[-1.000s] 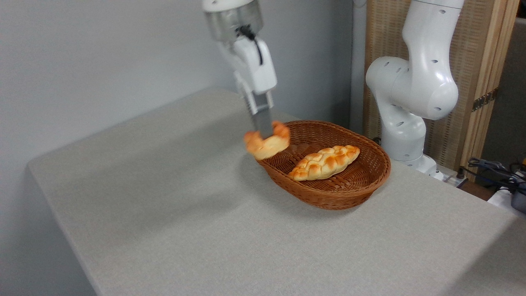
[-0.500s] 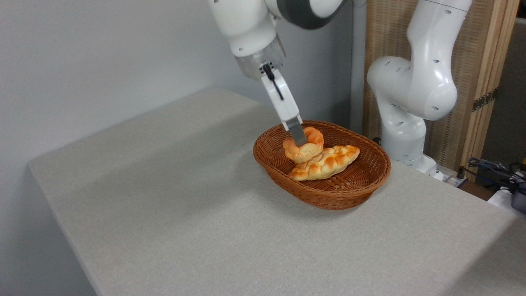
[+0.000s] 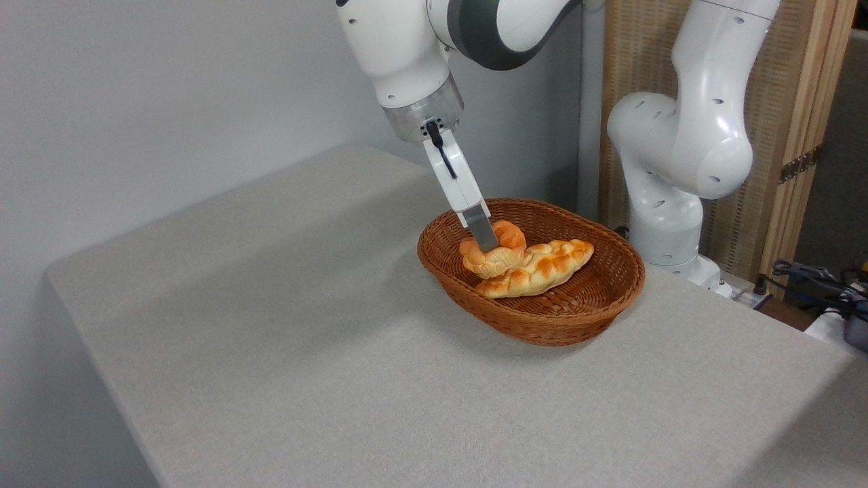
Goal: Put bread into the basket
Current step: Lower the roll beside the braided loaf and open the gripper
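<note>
Grey table (image 3: 285, 325) carries the oval wicker basket (image 3: 583, 318) near its far right edge, with the white arm slanting down into it from above. Inside lies a long braided loaf (image 3: 542, 268), and the bread (image 3: 494, 249) sits at the basket's left end, touching that loaf and seemingly leaning on it. The gripper (image 3: 485, 242) is just starting to release the bread, one finger visible against its top. Good practice now, as I judge it: open the jaws fully before lifting, then rise straight up along the slant so no finger drags the bun over the rim or disturbs the loaf.

Woven wicker basket (image 3: 576, 318), matt, seemingly cloth-covered table (image 3: 305, 352), glossy bread (image 3: 494, 252)
</note>
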You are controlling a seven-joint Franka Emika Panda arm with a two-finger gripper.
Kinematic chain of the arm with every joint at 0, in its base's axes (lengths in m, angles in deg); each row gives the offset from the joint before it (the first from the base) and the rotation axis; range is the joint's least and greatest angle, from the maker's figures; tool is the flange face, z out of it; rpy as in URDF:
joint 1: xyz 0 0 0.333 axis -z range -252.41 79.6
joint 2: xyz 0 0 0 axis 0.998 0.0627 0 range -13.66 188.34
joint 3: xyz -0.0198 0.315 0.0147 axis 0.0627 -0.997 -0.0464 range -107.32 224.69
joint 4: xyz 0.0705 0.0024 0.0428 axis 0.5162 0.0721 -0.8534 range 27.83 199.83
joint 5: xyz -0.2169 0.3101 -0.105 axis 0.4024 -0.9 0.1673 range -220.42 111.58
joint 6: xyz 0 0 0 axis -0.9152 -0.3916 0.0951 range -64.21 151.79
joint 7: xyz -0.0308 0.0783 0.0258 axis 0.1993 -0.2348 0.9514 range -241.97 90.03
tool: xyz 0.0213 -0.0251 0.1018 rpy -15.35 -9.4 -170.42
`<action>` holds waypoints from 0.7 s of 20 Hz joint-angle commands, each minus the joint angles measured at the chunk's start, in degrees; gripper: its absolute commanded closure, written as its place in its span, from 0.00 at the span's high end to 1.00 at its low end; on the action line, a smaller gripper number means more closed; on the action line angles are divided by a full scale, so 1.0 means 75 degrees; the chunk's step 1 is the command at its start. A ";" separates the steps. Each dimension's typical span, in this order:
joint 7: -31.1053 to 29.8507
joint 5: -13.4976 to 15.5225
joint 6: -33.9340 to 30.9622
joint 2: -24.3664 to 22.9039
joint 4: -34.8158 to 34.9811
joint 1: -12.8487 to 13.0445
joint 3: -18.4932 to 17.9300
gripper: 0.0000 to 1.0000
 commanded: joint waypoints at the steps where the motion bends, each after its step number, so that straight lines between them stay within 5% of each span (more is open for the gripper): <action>1: -0.0042 -0.0108 0.0120 0.0014 0.0017 0.0074 -0.0066 0.89; 6: -0.0813 -0.0108 0.0681 0.0026 0.0006 0.0074 -0.0066 0.89; 11: -0.0862 -0.0096 0.0671 0.0014 -0.0345 -0.0008 -0.0078 1.00; 14: -0.0815 0.0033 0.0659 0.0026 -0.0871 -0.0020 -0.0557 1.00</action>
